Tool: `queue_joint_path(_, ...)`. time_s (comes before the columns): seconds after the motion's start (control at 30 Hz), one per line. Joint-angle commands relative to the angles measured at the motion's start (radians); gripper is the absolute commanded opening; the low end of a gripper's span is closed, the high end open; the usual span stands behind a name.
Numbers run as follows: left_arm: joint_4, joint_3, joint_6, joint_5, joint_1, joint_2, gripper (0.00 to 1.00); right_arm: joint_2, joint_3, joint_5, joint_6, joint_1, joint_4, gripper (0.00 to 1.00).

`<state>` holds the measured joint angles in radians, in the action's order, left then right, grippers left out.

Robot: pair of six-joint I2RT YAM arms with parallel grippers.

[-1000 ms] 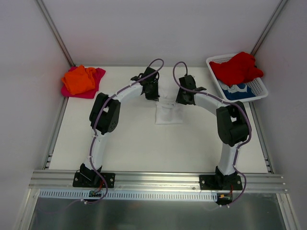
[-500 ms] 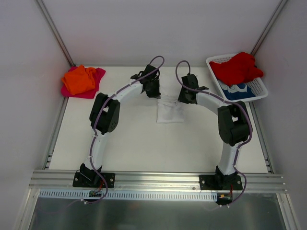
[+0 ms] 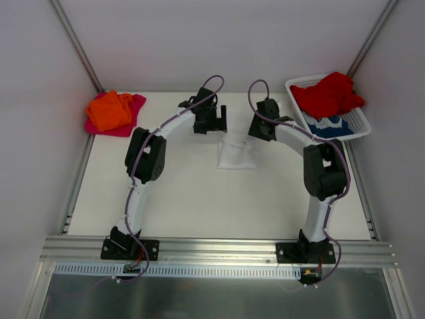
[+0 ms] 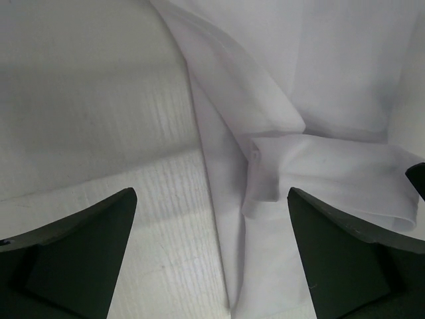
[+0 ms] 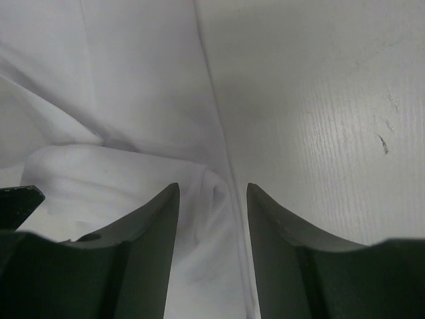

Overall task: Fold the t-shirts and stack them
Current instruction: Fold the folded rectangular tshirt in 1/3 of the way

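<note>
Left jaws wide, right jaws narrow — both above white t-shirt (image 3: 238, 157)

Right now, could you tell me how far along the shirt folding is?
Looks done: the orange shirt sits on the pink shirt, far left. In hand: the white shirt lies partly folded mid-table, left gripper and right gripper open at its edges. Left: the red shirt and blue-and-white shirt wait in the basket.

White t-shirt (image 3: 237, 153) partly folded into a long strip, flat at the far middle of the table (image 3: 199, 199), middle rumpled in soft folds. Orange t-shirt (image 3: 109, 110) bunched atop magenta-pink t-shirt (image 3: 136, 104), far-left corner. Red t-shirt (image 3: 327, 94) heaped over blue-and-white t-shirt (image 3: 329, 125) inside the basket (image 3: 300, 82), far right.
</note>
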<state>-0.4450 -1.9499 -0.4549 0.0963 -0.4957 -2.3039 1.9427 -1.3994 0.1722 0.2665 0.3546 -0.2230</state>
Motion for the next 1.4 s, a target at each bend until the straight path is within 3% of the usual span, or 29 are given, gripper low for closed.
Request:
queue_joint_path(0.0, -0.008, 0.032, 0.019, -0.03, 0.005, 0.07, 0.99, -0.044, -0.004, 0.021, -0.016, 0.001, -0.012, 0.48)
queue_joint_path(0.47, -0.006, 0.353, -0.025, -0.089, -0.058, 0.402, 0.99, -0.252, 0.115, 0.039, -0.015, 0.073, -0.032, 0.46)
queue_joint_path(1.37, 0.029, 0.43, -0.111, -0.066, -0.13, 0.308, 0.99, -0.103, 0.14, -0.05, 0.013, 0.132, 0.008, 0.46)
